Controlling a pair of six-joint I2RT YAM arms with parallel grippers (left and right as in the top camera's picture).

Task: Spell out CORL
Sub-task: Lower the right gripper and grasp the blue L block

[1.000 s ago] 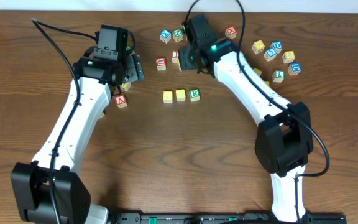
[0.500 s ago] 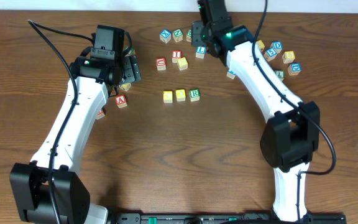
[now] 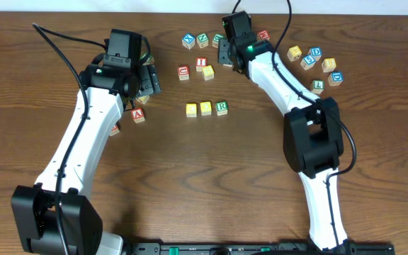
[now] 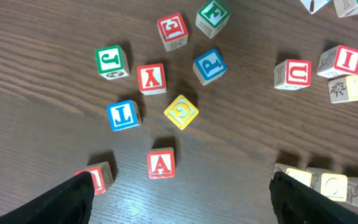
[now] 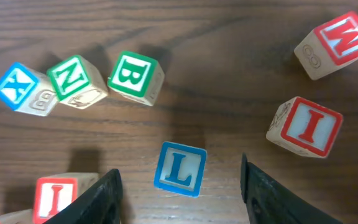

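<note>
Currently the right gripper [image 5: 179,167], parted and empty, straddles the blue L cube [image 5: 180,169], bare table [image 5: 229,74] either side; red I cube [image 5: 306,127] at 2 o'clock. Left gripper [image 4: 180,183] gapes empty.

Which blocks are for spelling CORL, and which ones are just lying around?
For the word: row's left yellow cube, row's middle yellow cube, green R cube, blue L cube.
Just lying about: red A cube, yellow G cube, green B cube, red W cube, blue X cube.
</note>
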